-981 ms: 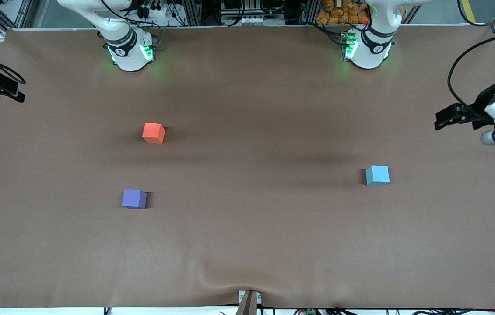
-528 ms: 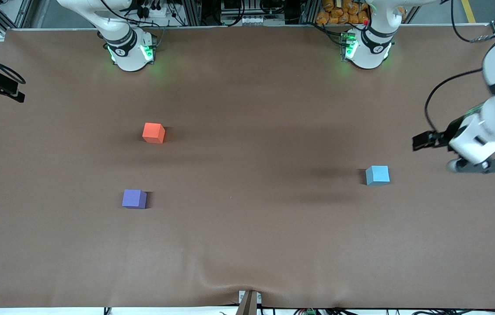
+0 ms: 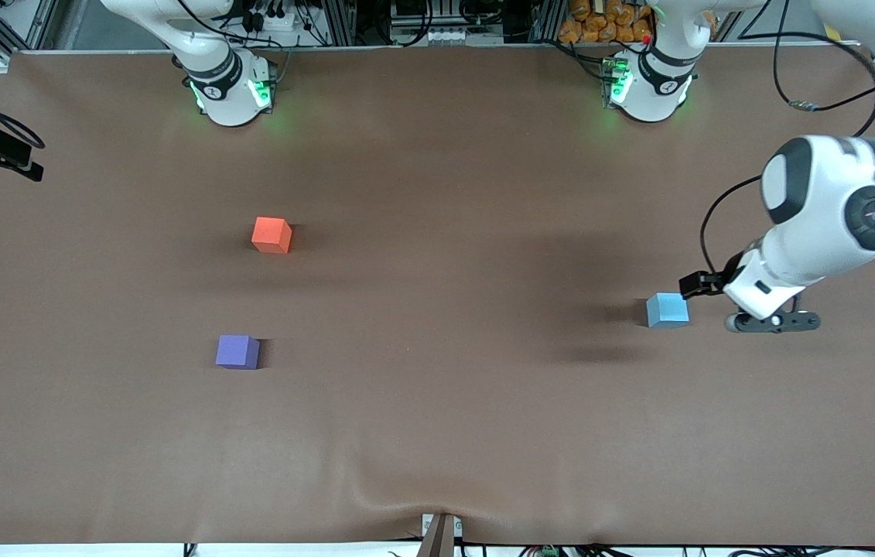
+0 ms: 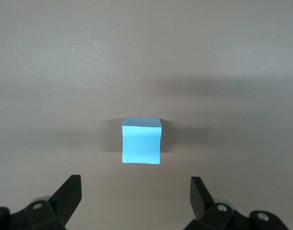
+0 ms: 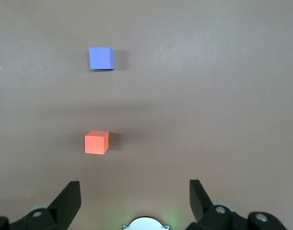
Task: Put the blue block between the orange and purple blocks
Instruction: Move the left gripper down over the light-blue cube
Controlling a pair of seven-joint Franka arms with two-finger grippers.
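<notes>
The left gripper (image 4: 135, 194) has swung in over the table beside the blue block (image 3: 668, 310), jaws spread and empty. The right gripper (image 5: 135, 194) waits open, so the grasp comes next.

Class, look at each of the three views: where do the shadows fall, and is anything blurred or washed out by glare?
Front view: the blue block, orange block and purple block are sharp, with soft broad arm shadows across the brown table and green glow at both bases. Left wrist view: the block's near face looks slightly washed out, with a shadow band beside it. Right wrist view: crisp, short shadows beside both blocks.
</notes>
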